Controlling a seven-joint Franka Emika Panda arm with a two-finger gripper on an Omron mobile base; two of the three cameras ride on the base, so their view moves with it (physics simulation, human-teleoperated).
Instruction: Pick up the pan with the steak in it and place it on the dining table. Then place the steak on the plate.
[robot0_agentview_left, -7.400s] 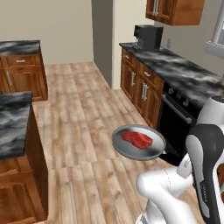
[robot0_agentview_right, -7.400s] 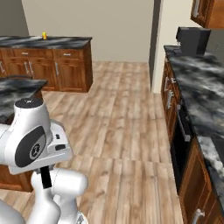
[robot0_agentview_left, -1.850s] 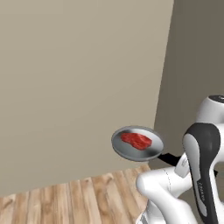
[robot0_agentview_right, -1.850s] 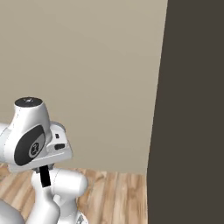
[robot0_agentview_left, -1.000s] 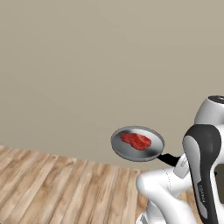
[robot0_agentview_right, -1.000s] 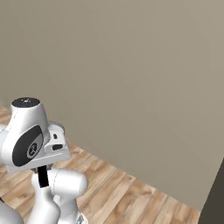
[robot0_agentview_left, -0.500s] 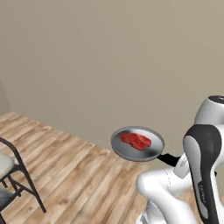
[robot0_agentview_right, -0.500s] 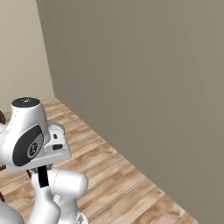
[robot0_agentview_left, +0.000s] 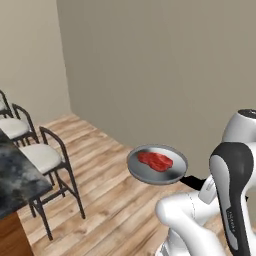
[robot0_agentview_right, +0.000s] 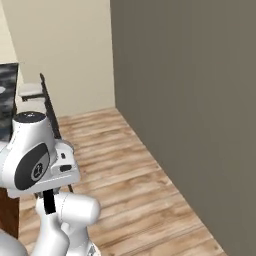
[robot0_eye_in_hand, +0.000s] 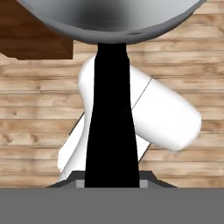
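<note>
The grey pan (robot0_agentview_left: 157, 165) hangs level in the air in front of my arm, with the red steak (robot0_agentview_left: 155, 161) lying flat in its middle. Its black handle (robot0_agentview_left: 192, 182) runs back toward my hand. In the hand view the pan's near rim and inside are at the top, and the black handle (robot0_eye_in_hand: 111, 122) runs down into my gripper (robot0_eye_in_hand: 111, 183), which is shut on it. A corner of the dark marbled dining table (robot0_agentview_left: 15, 175) shows at the left, below the level of the pan. The plate's edge shows on the table at the far left of the right base view.
Black-framed chairs with pale seats (robot0_agentview_left: 42, 157) stand along the dining table's side. Wood floor (robot0_agentview_left: 110, 200) stretches between them and me. A grey-beige wall (robot0_agentview_left: 150, 65) rises just behind the pan. In the right base view the table's edge (robot0_agentview_right: 7, 100) and a chair (robot0_agentview_right: 35, 92) sit far left.
The whole picture has swung round as the base moves: the bare wall gives way to the dining table corner and chairs at the left. The pan stays held the same way.
</note>
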